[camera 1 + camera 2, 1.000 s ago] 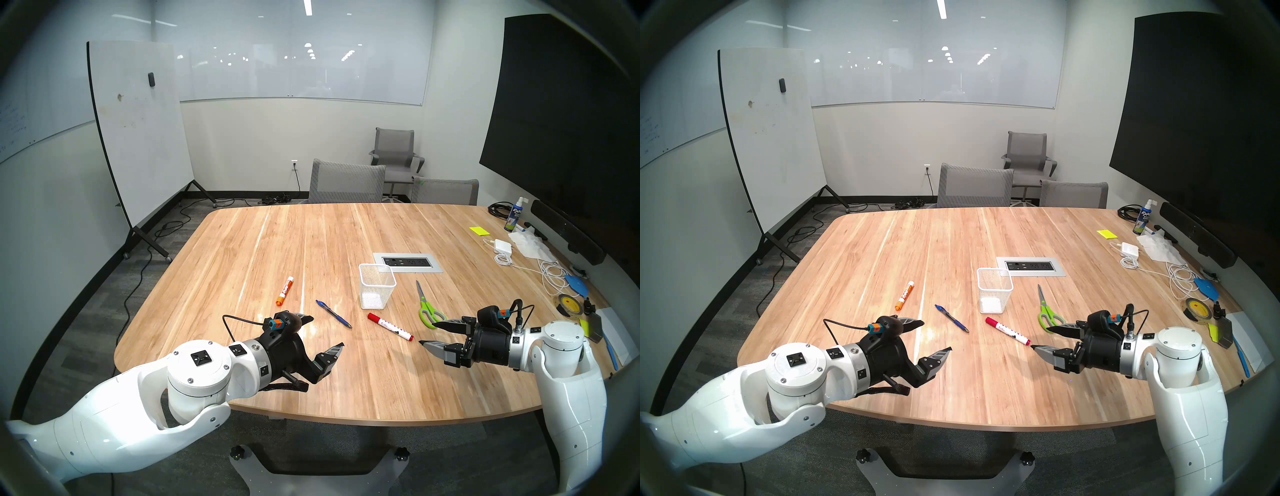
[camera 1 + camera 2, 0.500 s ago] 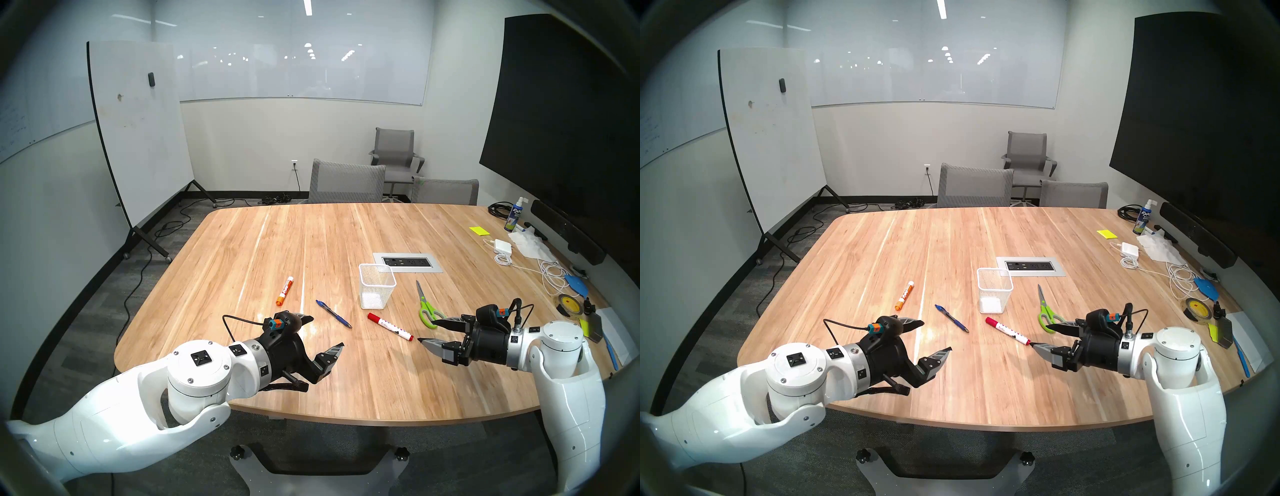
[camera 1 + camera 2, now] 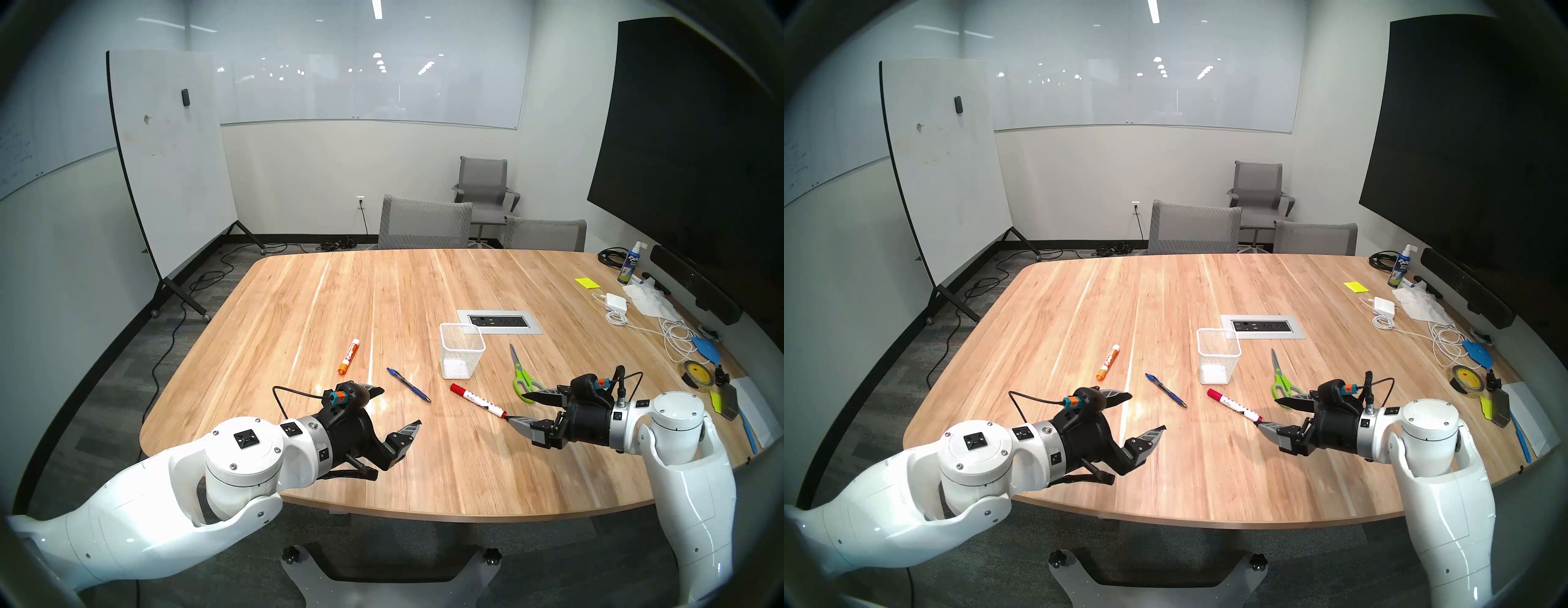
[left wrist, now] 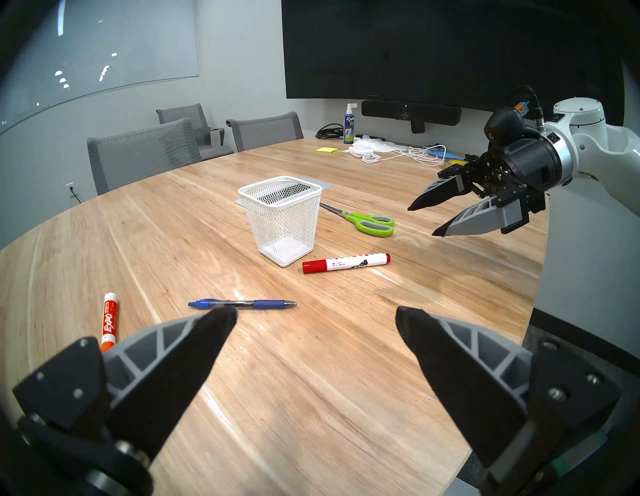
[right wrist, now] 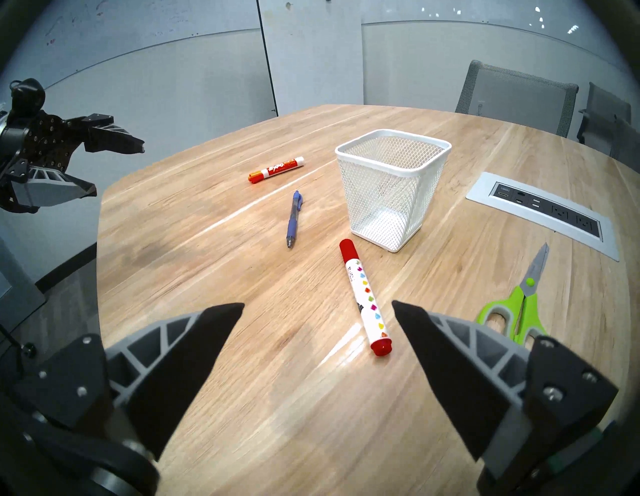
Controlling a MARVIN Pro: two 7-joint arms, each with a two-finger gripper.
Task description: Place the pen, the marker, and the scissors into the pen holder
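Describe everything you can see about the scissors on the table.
The scissors are small, with lime-green plastic loop handles lined in grey, a green pivot and short silver-grey blades, shut. They lie flat on the wooden table, blades pointing away from the robot, to the right of the white mesh cup. Nothing touches them; the open right claw hovers near the handles.

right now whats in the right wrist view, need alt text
An open right gripper hovers over a wooden table, a red-capped marker lying between its fingertips. Beyond stand an empty white mesh pen holder, a blue pen and green scissors.
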